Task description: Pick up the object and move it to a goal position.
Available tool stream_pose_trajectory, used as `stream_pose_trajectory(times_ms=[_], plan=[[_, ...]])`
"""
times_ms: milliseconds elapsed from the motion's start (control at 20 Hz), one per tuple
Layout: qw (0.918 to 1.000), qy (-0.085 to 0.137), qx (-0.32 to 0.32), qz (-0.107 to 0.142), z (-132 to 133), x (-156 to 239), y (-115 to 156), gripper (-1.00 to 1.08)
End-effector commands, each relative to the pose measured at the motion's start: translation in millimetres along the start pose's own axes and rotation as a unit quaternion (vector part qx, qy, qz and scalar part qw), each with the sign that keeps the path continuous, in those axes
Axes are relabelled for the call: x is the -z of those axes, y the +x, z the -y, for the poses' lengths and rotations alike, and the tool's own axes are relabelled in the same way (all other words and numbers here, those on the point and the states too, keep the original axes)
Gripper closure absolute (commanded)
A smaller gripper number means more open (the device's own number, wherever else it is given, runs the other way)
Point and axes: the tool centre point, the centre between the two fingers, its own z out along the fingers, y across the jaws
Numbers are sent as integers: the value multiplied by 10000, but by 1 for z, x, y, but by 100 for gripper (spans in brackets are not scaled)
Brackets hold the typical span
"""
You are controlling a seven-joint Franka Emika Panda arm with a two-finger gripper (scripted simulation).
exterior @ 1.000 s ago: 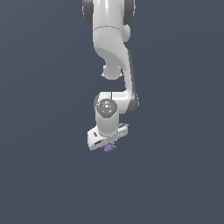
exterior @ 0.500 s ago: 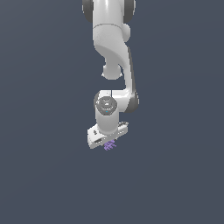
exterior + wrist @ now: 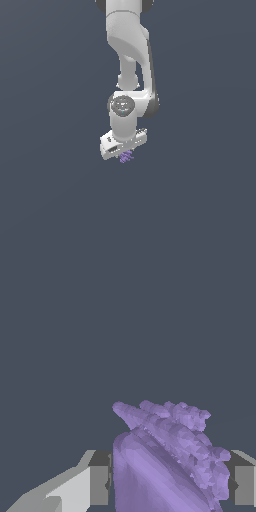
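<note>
The object point(image 3: 126, 157) is a tiny light-purple, jagged, ridged thing. In the exterior view it pokes out just below the white gripper point(image 3: 124, 154), at the end of the white arm near the middle of the picture. In the wrist view the object point(image 3: 167, 461) fills the space between the two grey fingers point(image 3: 98, 478), which press on its two sides. The gripper point(image 3: 167, 483) is shut on the object. The object's upper part is hidden by the gripper body in the exterior view.
A plain dark grey-blue surface point(image 3: 50, 190) lies all around the arm in both views. No other objects, containers or edges show. No goal marker shows.
The gripper with the purple object in it has risen slightly in the exterior view. The grip has not changed.
</note>
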Motion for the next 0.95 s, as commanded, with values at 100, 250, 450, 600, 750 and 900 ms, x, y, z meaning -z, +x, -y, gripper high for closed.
stream_pose_trajectory(times_ms=[100, 250, 450, 600, 750, 900], plan=[[10000, -2, 0, -4, 10, 19, -17, 108], [10000, -2, 0, -4, 15, 30, -27, 108], [10000, -2, 0, -4, 20, 41, -35, 108], [10000, -2, 0, -4, 22, 46, -39, 108], [10000, -2, 0, -4, 23, 48, -40, 108], [10000, -2, 0, -4, 23, 47, -40, 108]])
